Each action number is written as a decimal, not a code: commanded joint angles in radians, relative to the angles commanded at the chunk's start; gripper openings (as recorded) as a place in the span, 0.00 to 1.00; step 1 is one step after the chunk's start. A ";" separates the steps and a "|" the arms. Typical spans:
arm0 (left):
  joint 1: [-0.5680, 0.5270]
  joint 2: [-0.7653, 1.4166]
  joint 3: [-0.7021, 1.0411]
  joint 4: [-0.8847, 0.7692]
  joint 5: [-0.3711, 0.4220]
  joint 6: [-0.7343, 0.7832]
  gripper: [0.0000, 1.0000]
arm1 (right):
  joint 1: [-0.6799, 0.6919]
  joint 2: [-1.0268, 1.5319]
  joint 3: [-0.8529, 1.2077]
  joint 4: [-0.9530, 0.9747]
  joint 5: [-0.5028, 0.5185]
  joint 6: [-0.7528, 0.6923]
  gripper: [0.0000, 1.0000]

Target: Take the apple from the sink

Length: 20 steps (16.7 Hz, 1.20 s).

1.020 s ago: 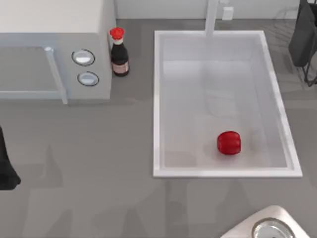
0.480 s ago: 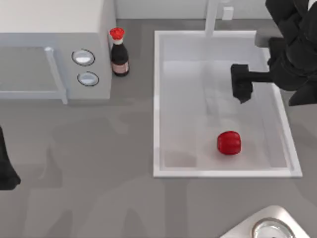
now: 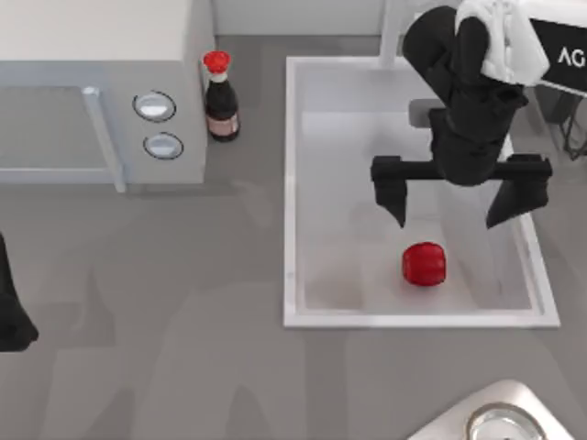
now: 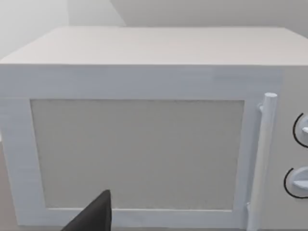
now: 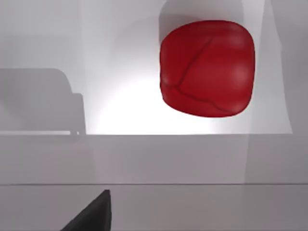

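Red apple (image 3: 424, 264) on white sink (image 3: 290, 183) floor, right end effector (image 3: 459, 206) spread wide above it

microwave (image 3: 101, 92): far left of the right claw (image 3: 459, 197)
bottle (image 3: 220, 99): beside microwave
bowl (image 3: 500, 423): bench (image 3: 183, 348) corner

Grey counter (image 3: 183, 348) with kitchen fittings around its edges.

A pale grey microwave (image 3: 101, 92) fills the upper left of the top view, its bar handle (image 3: 104, 137) and two round knobs (image 3: 156, 124) facing the counter; the left wrist view shows its wide door panel (image 4: 137, 154). A dark bottle (image 3: 221, 101) with a red cap stands just beside it. A pale wall strip (image 3: 293, 16) runs along the upper edge. A round metal-rimmed dish (image 3: 500, 423) sits at the lower right corner. Soft shadows fall across the counter.
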State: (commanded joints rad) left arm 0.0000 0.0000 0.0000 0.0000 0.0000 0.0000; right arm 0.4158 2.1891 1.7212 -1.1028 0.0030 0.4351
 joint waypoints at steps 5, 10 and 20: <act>0.000 0.000 0.000 0.000 0.000 0.000 1.00 | -0.005 0.000 -0.004 0.005 0.000 -0.001 1.00; 0.000 0.000 0.000 0.000 0.000 0.000 1.00 | -0.003 0.096 -0.073 0.168 0.001 0.001 1.00; 0.000 0.000 0.000 0.000 0.000 0.000 1.00 | 0.001 0.263 -0.194 0.457 0.003 0.004 1.00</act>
State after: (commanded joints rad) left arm 0.0000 0.0000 0.0000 0.0000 0.0000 0.0000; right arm 0.4171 2.4523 1.5271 -0.6455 0.0058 0.4394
